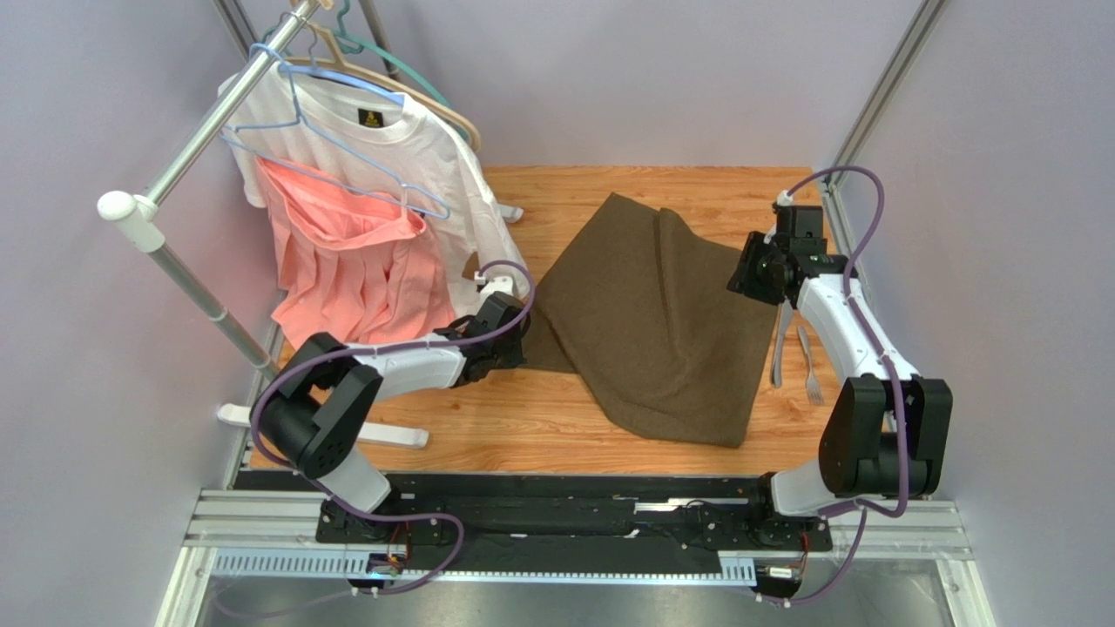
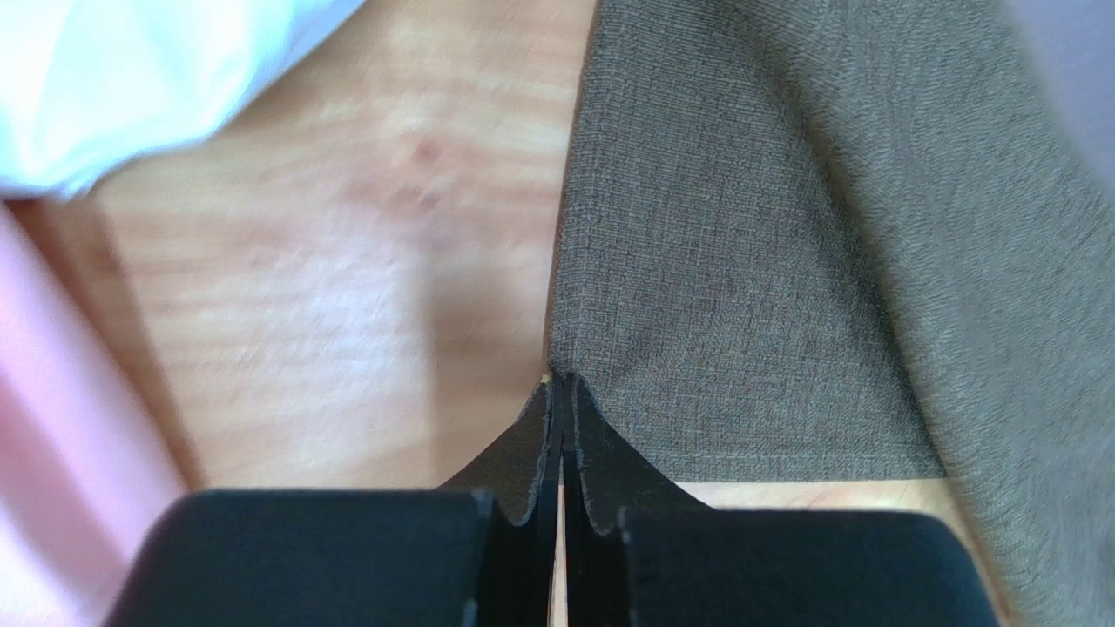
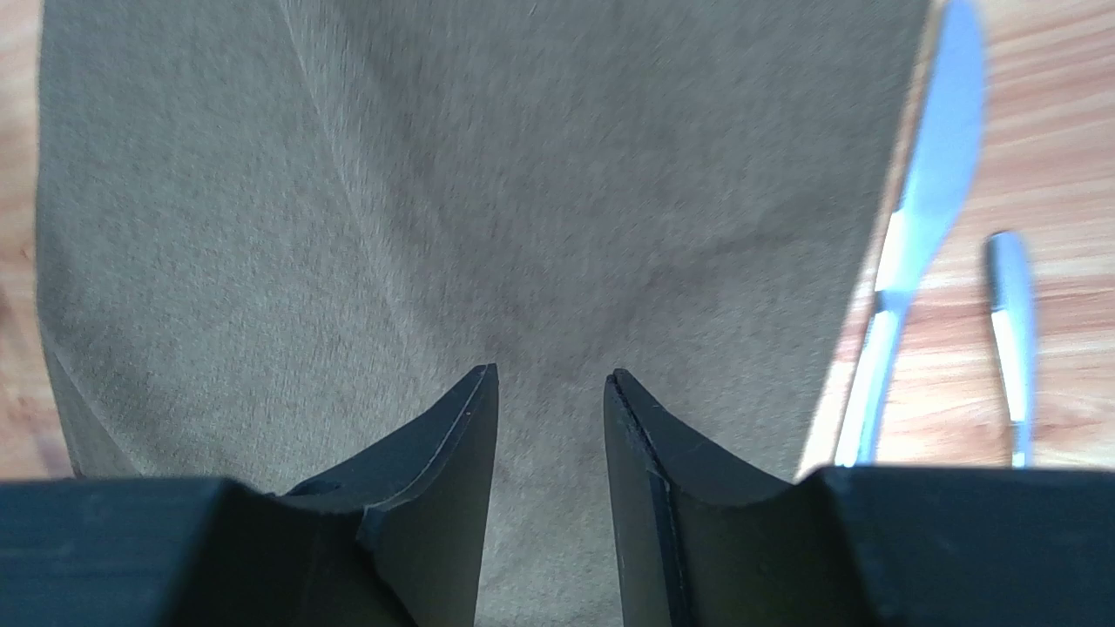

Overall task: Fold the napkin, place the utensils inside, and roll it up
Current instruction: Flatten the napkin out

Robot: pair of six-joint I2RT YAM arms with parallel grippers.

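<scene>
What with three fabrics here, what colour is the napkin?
Plain dark olive-brown napkin; clearest in right wrist view.

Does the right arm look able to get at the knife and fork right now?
Likely yes. The knife and fork lie uncovered on the table just beside the right gripper, past the napkin edge. Its jaws stand apart.

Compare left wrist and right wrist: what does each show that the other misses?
Left wrist only: white T-shirt, pink garment, left jaws shut on the napkin at its edge. Right wrist only: knife, a second utensil lying beside it, right jaws apart over the napkin. Both: the napkin and the wooden table.
</scene>
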